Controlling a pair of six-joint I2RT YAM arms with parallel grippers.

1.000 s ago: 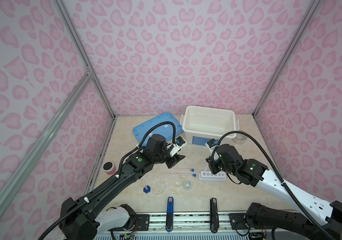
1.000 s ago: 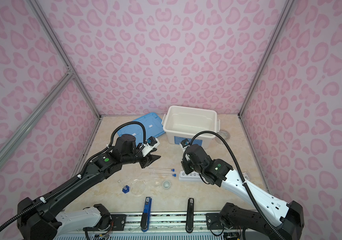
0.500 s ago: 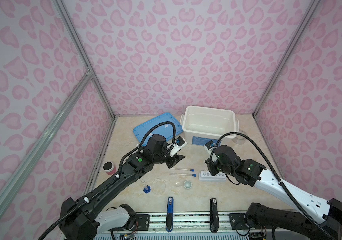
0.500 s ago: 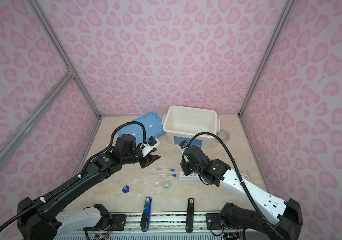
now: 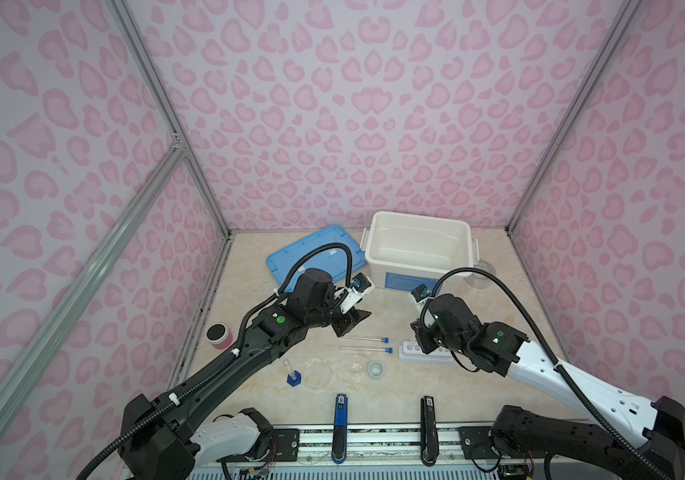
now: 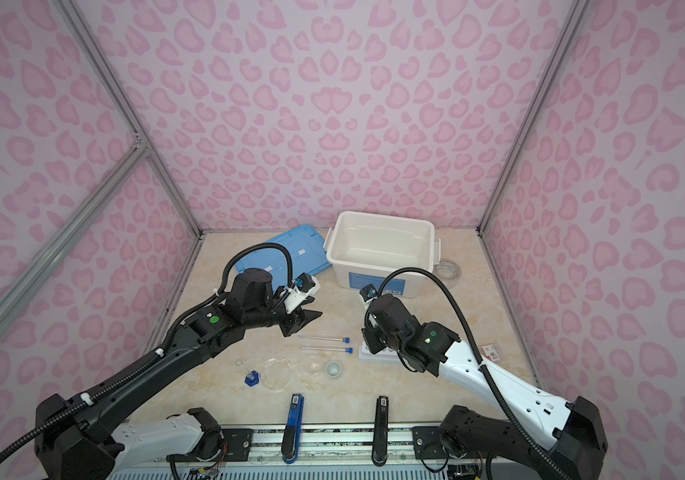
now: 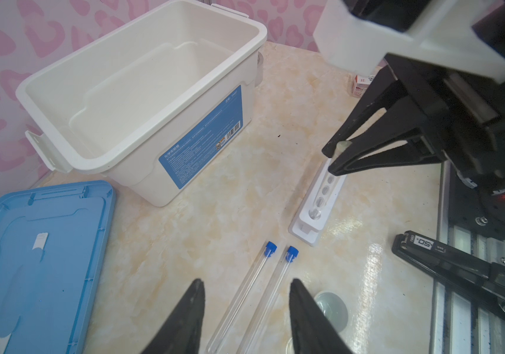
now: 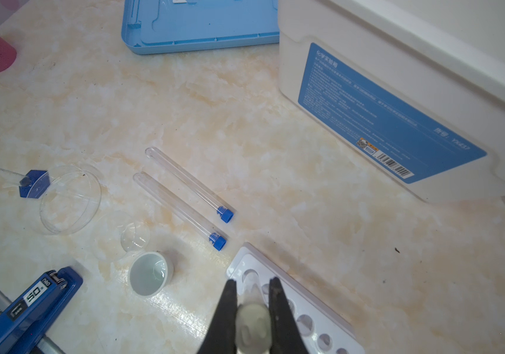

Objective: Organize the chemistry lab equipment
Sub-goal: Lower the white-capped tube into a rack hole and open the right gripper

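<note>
White-capped tube [image 8: 252, 320] in right end effector [image 8: 252, 282] has edged leftward.

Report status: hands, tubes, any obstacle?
Left hand open over two blue-capped tubes. Right hand shut on white-capped tube at test-tube rack. No obstacle seen.

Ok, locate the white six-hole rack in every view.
Top view: white six-hole rack, right of centre, under the right gripper.
Top view: same spot.
Left wrist: just beyond the two blue-capped tubes.
Right wrist: beneath the right gripper, which holds a white-capped tube.
Shared landmark: those tubes beside the rack.
</note>
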